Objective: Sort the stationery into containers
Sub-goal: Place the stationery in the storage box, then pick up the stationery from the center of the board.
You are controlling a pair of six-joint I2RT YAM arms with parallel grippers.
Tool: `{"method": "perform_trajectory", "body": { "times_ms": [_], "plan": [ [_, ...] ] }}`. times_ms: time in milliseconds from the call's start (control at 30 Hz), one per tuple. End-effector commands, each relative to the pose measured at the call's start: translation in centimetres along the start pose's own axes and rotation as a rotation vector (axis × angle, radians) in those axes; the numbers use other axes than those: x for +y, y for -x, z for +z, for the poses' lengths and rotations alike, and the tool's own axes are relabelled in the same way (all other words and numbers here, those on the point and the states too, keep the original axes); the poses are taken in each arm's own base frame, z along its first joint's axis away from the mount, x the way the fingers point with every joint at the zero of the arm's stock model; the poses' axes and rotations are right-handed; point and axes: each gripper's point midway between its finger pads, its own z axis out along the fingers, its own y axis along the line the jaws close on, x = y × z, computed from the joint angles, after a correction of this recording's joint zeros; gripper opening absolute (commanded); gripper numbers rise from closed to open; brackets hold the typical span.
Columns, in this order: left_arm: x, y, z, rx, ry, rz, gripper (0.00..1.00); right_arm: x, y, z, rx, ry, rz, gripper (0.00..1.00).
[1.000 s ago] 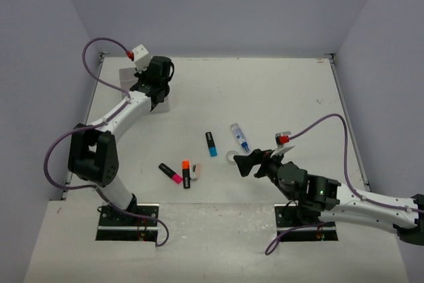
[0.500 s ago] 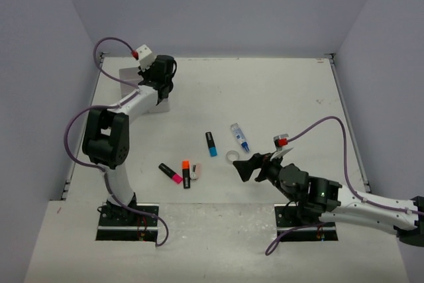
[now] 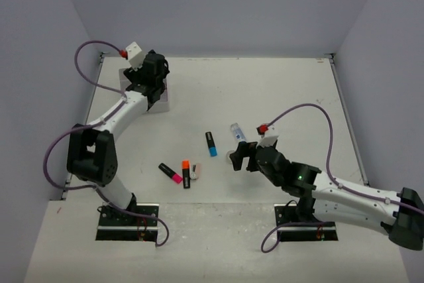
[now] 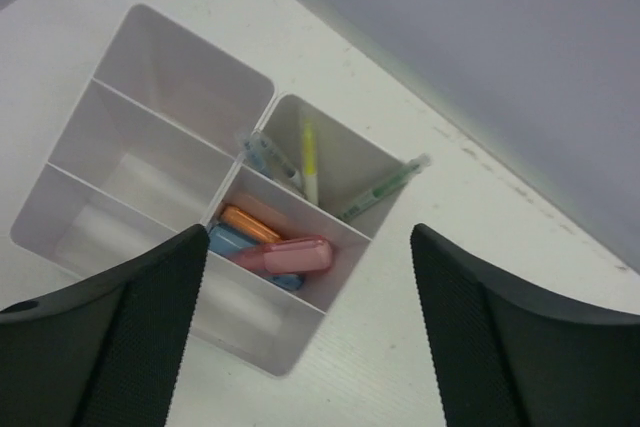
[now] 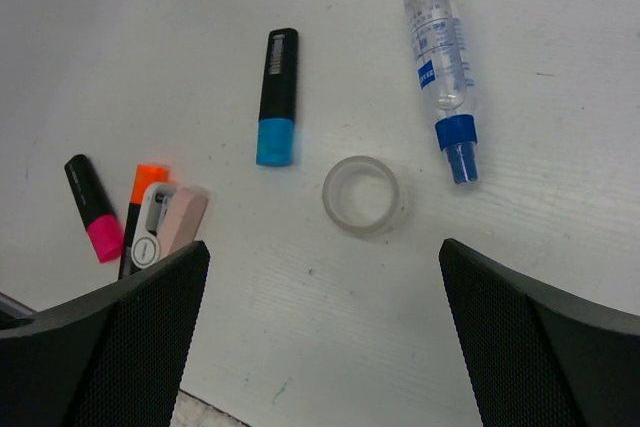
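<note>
A white bench [image 3: 285,91] with a matte, faintly scuffed top fills the middle of the overhead view. Plain pale lavender-grey panels close it in on three sides: a back wall [image 3: 218,4], a left wall [image 3: 33,64] and a right wall [image 3: 391,64]. Along the near edge runs a greyer, speckled ledge [image 3: 218,243]. The light is even and soft, casting only faint shadows. A few small dark marks [image 3: 320,102] dot the bench's right side.
</note>
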Motion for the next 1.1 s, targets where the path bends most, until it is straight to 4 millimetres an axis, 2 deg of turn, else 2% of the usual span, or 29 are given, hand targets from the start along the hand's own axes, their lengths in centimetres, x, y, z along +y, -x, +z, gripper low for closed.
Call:
{"method": "perform_trajectory", "body": {
  "times_ms": [0,33,100,133,200,233,267,300,367,400,500,600,867,967,1067],
  "plan": [
    [-1.9,5.8,-5.9,-0.025,-0.162,-0.132,0.94,3.2,2.0,1.1,0.084,0.021,-0.018,0.98],
    [-1.8,6.3,-7.5,-0.004,-0.196,-0.13,1.0,3.7,2.1,2.1,0.134,0.004,-0.035,0.96],
    [-1.4,6.5,-9.6,0.04,-0.246,-0.129,1.0,4.0,1.9,3.8,0.213,-0.021,-0.045,0.88],
    [-1.0,6.1,-11.7,0.09,-0.306,-0.121,1.0,3.8,1.7,5.7,0.267,-0.046,-0.053,0.78],
    [0.4,3.7,-13.7,0.171,-0.366,-0.101,1.0,3.9,1.2,7.5,0.33,-0.055,-0.073,0.61],
    [1.3,3.4,-15.2,0.177,-0.4,-0.11,1.0,3.9,0.8,8.8,0.361,-0.078,-0.099,0.56],
    [1.6,4.1,-16.8,0.171,-0.453,-0.131,1.0,3.8,0.4,9.8,0.388,-0.1,-0.119,0.5],
    [2.1,3.9,-17.8,0.173,-0.484,-0.137,1.0,4.2,1.0,10.0,0.382,-0.099,-0.123,0.48],
    [3.5,3.0,-19.9,0.185,-0.549,-0.111,1.0,3.5,-1.1,12.2,0.465,-0.146,-0.156,0.48],
    [4.1,2.5,-20.6,0.201,-0.565,-0.09,1.0,3.5,-1.6,12.7,0.485,-0.15,-0.166,0.48],
    [5.2,1.5,-21.4,0.234,-0.574,-0.028,1.0,3.5,-2.7,14.5,0.532,-0.175,-0.189,0.49],
    [6.9,-0.2,-21.4,0.267,-0.543,0.041,1.0,3.4,-3.8,15.4,0.57,-0.187,-0.194,0.5],
    [8.4,-3.5,-21.0,0.332,-0.529,0.078,1.0,1.9,-7.1,15.8,0.655,-0.26,-0.248,0.43],
    [7.8,-4.9,-21.1,0.381,-0.564,0.079,1.0,1.9,-8.2,15.8,0.674,-0.24,-0.25,0.32],
    [6.4,-6.7,-21.5,0.454,-0.643,0.069,1.0,2.5,-7.5,15.4,0.645,-0.208,-0.255,0.09]
  ]
}}
